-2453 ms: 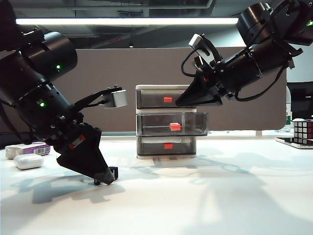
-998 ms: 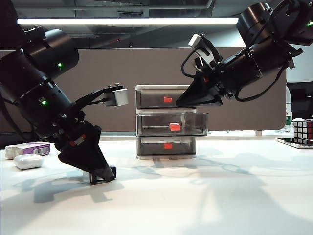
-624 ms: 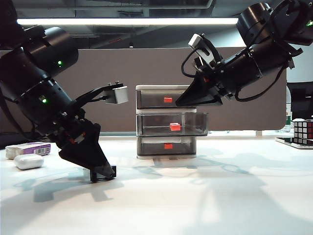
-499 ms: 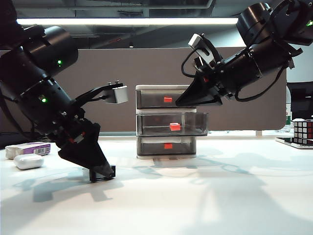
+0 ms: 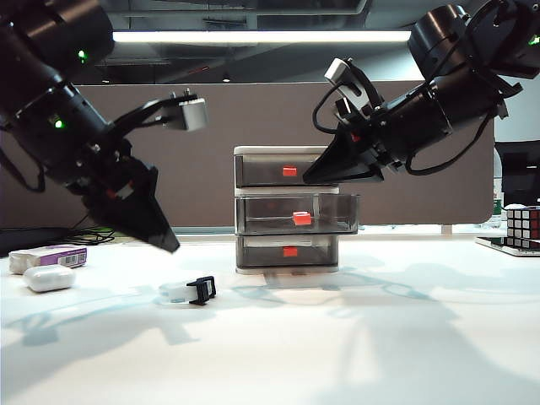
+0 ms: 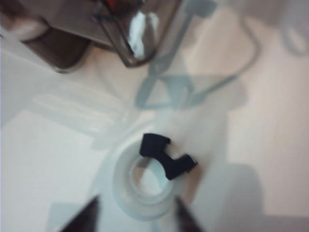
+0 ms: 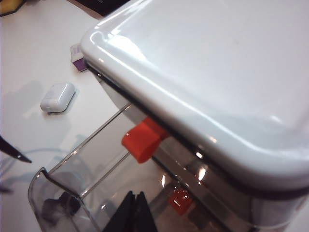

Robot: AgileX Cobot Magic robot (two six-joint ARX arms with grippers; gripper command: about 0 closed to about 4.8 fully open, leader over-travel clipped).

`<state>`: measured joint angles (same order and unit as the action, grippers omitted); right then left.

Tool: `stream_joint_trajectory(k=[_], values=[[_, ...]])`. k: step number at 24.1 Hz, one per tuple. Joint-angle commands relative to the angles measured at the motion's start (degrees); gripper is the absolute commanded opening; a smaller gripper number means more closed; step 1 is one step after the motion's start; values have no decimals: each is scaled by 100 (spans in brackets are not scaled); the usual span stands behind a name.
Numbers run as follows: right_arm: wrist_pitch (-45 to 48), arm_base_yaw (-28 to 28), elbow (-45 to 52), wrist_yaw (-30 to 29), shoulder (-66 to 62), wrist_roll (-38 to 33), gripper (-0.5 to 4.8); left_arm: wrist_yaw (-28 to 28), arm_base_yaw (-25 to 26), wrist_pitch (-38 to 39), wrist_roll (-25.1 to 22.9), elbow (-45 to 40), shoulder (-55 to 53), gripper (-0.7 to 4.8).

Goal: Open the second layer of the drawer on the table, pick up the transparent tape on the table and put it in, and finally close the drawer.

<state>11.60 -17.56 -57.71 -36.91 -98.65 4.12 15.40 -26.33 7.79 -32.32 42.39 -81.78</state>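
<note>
Lying on the table (image 5: 354,337), the transparent tape (image 6: 145,186) sits free below the parted, empty left gripper (image 6: 136,218); the right gripper (image 7: 133,212), pinched together, hovers over the drawer (image 5: 287,211).

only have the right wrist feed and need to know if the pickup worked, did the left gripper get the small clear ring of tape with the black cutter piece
Observer: No. The clear ring of tape lies on the white table, left of the grey three-tier drawer unit.
Operator: where is the left gripper then
Observer: The left gripper hangs above the tape, holding nothing.
Operator: jaws open or shut
Observer: Open. In the left wrist view its fingertips stand apart, one on each side of the ring.
Operator: and how high is my right gripper
Observer: The right gripper is level with the top drawer, above the pulled-out middle drawer.
</note>
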Motion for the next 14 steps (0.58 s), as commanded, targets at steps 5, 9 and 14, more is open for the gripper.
stream_joint_trajectory(k=[5, 9, 14], values=[[44, 0, -31, -17, 24, 22, -5, 289, 11, -133, -240, -2, -184, 314], [42, 0, -31, -17, 24, 24, -5, 455, 20, -444, -431, -2, -542, 359], [-28, 2, -22, -15, 24, 66, -5, 590, 203, -638, -673, -2, -1014, 414]])
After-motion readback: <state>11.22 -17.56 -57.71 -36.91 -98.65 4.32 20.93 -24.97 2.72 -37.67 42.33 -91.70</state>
